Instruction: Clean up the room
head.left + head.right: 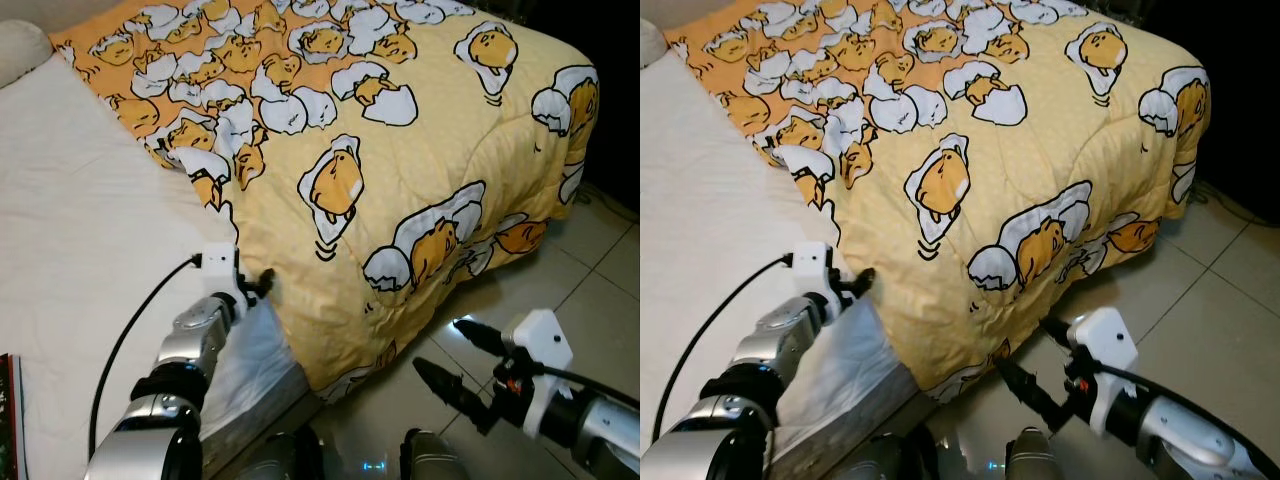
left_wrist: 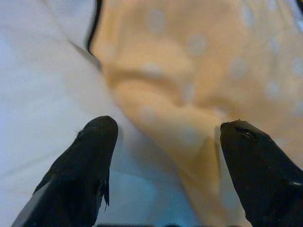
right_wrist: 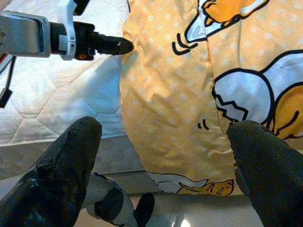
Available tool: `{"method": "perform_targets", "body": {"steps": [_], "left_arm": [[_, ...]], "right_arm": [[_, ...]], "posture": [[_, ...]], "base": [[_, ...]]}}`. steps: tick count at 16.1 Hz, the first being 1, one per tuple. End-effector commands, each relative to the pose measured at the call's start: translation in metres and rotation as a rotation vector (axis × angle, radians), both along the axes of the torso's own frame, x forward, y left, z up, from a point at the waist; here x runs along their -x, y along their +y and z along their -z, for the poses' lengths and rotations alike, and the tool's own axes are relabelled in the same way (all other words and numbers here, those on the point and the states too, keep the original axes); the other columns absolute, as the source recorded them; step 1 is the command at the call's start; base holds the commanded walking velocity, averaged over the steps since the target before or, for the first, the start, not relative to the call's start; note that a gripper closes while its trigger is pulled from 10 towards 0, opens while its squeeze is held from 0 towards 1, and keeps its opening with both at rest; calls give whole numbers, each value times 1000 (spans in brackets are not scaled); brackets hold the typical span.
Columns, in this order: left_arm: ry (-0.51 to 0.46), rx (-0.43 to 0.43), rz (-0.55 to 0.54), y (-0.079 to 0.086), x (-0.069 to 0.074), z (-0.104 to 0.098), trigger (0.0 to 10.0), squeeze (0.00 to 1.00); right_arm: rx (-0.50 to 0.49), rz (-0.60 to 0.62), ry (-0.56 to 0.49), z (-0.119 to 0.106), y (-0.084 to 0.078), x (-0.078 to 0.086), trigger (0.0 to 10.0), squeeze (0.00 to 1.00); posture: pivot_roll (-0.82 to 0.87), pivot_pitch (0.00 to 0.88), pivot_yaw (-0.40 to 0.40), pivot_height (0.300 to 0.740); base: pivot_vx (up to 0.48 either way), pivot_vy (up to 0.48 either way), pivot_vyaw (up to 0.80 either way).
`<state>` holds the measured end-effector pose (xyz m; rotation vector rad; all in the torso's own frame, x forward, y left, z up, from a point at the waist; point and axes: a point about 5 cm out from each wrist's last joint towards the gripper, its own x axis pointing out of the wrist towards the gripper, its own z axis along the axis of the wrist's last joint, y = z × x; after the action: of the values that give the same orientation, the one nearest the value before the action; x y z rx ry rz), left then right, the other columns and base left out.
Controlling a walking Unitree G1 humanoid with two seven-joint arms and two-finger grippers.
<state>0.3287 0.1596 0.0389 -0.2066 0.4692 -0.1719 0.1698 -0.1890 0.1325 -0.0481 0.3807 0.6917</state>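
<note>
white mattress (image 1: pixel 80 250) ran from 7 to 11 o'clock, and the yellow egg-print blanket (image 1: pixel 400 170) draped over the bed from 12 to 4 o'clock, its edge hanging toward the tiled floor (image 1: pixel 590 290). left gripper (image 1: pixel 262 284) sat at the blanket's edge, fingers spread with the hem between them. right gripper (image 1: pixel 445 350) hovered wide open at 5 o'clock over the floor, holding nothing.

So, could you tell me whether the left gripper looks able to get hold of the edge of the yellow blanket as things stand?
Probably yes: the left gripper is open right at the blanket edge on the white mattress, with a fold between its fingers and nothing in the way.
</note>
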Motion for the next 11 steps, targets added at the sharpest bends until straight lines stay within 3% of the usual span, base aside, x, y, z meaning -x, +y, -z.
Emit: {"method": "perform_targets", "body": {"steps": [1, 2, 4, 5, 6, 9, 11], "left_arm": [[22, 35, -21, 2, 2, 5, 10000, 0], [37, 54, -15, -1, 2, 7, 10000, 0], [75, 14, 18, -7, 7, 17, 10000, 0], [95, -15, 16, -7, 11, 22, 8235, 0], [119, -25, 0, -6, 14, 26, 0, 0], [131, -4, -13, -6, 15, 29, 0, 0], [89, 140, -14, -12, 12, 24, 0, 0]], "right_arm": [[-13, -17, 16, 3, 3, 1, 10000, 0], [-14, -18, 14, 2, 3, 1, 10000, 0], [-13, -22, 11, 1, 4, 1, 10000, 0], [-14, -24, 11, 1, 4, 1, 10000, 0], [-14, -28, 12, 1, 4, 2, 10000, 0], [-15, -33, 15, 1, 4, 2, 10000, 0], [-17, -32, 15, 1, 4, 2, 10000, 0]], "posture": [[-299, 176, 152, 740], [-300, 175, 152, 740], [-307, 178, 154, 740], [-313, 183, 157, 740], [-318, 185, 159, 740], [-321, 188, 162, 740], [-316, 184, 156, 740]], "base": [[0, 0, 0], [0, 0, 0], [0, 0, 0], [0, 0, 0], [0, 0, 0], [0, 0, 0], [0, 0, 0]]}}
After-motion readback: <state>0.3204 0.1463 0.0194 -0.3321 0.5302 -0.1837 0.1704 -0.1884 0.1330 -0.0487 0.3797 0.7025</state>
